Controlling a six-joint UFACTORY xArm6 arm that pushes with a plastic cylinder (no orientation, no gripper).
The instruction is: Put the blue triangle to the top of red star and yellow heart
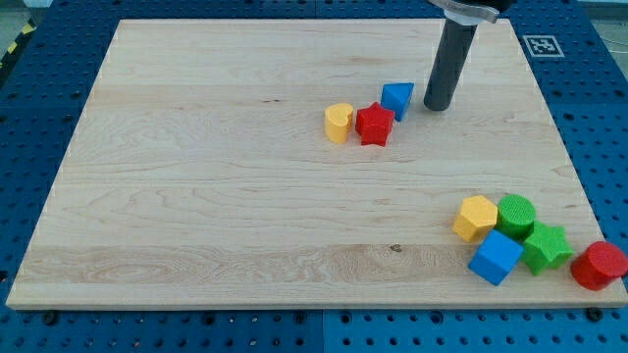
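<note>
The blue triangle lies above the board's middle, touching the upper right of the red star. The yellow heart sits just left of the red star, close against it. My tip is the lower end of the dark rod. It rests on the board just to the right of the blue triangle, a small gap away from it.
A cluster lies at the board's lower right: a yellow hexagon, a green cylinder, a green star, a blue cube and a red cylinder at the board's right edge. The wooden board sits on a blue pegboard.
</note>
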